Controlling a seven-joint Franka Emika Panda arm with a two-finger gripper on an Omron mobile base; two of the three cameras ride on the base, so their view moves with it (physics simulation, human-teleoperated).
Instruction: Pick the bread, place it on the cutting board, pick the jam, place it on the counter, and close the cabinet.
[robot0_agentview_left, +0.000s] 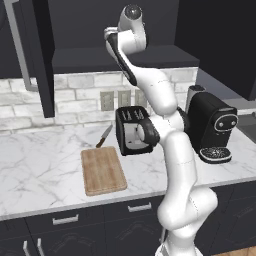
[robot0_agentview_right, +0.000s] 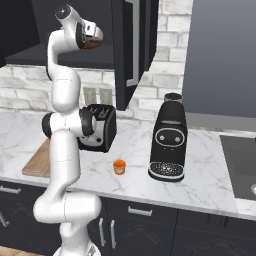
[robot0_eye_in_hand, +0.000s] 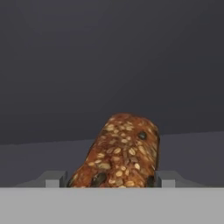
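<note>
White arm (robot0_agentview_left: 172, 150); dark joints; rounded segs.

The white arm (robot0_agentview_left: 172, 150) rises tall from its base, elbow bent, forearm reaching up and forward. In the hand view the gripper (robot0_eye_in_hand: 111, 179) has its jaws flanking the seeded loaf (robot0_eye_in_hand: 120, 153).

A kitchen: marble counter (robot0_agentview_left: 40, 165), toaster (robot0_agentview_right: 100, 127), coffee machine (robot0_agentview_right: 169, 137).
</note>
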